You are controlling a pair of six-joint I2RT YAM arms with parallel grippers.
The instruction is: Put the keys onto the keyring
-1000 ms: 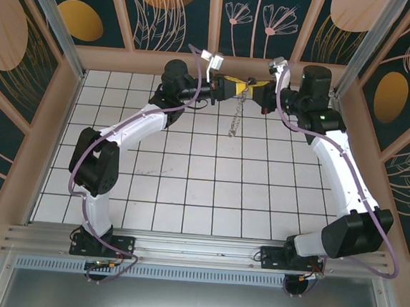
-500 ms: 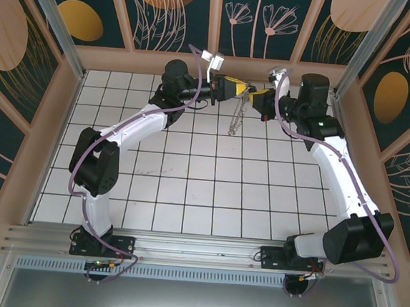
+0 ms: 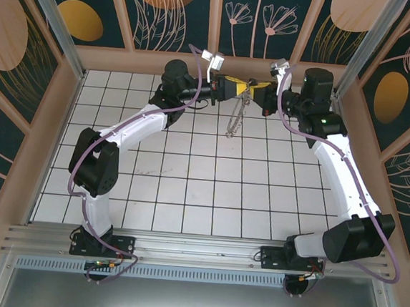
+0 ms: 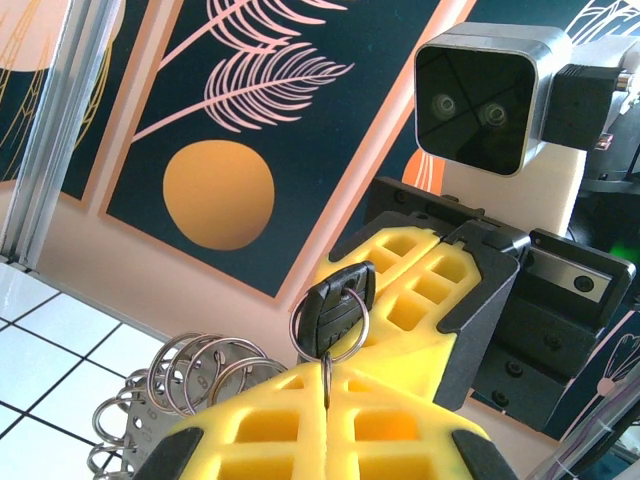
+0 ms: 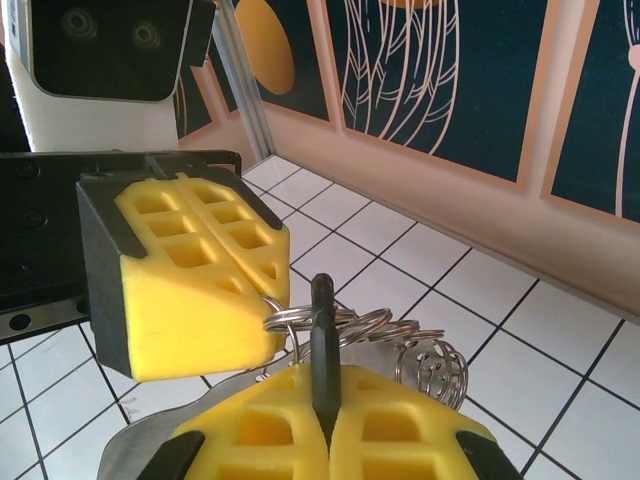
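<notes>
- The left gripper and the right gripper meet tip to tip in the upper middle of the top view, just below the back wall and above the white tiled floor.
- The right gripper's yellow fingers are pressed together on the key. Its black head stands edge-on out of the seam at the bottom centre of the right wrist view.
- In the left wrist view the key's head sits in the centre of the frame, at the tip of the right gripper, with a silvery ring passing through its hole.
- The left gripper's jaws are closed tight on a thin silvery piece of the keyring, directly under the key.
- The rest of the keyring hangs from the meeting point as a chain-like strand. Whether its end touches the tiles I cannot tell.
- A bunch of small rings on the keyring shows at the lower left of the left wrist view, beside the left fingers.
</notes>
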